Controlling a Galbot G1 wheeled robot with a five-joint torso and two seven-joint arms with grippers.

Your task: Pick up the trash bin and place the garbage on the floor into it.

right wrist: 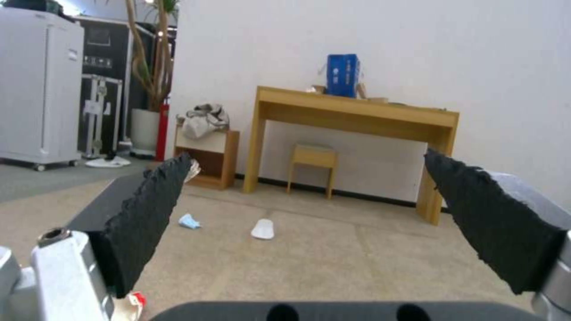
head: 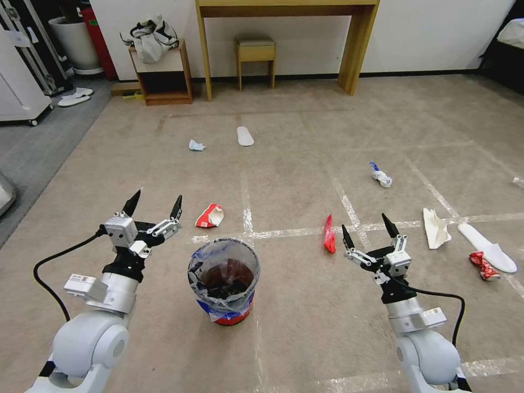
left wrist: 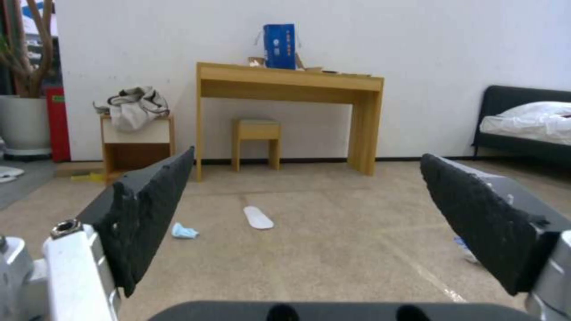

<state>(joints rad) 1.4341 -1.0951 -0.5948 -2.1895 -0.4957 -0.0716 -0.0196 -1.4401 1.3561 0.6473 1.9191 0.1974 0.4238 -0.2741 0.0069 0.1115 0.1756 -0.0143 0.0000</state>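
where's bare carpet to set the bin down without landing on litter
Free: the carpet between the trash bin and the right gripper, below the red wrapper; also the stretch between the face mask and the red-and-white carton. Crowded: far right, around the white paper, slipper and crumpled red wrapper.

No legible text on the blue box or the arms' white labels.

The small round red plastic bin (head: 225, 284) looks smooth, lined with a thin, crinkled, glossy bluish plastic bag (head: 218, 261). It stands on beige short-pile carpet (head: 305, 327), matt, striped with worn white tape. The left gripper's black finger pads (left wrist: 151, 214) look rough and foamy. The pale wooden desk (left wrist: 285, 82) has a smooth satin face.
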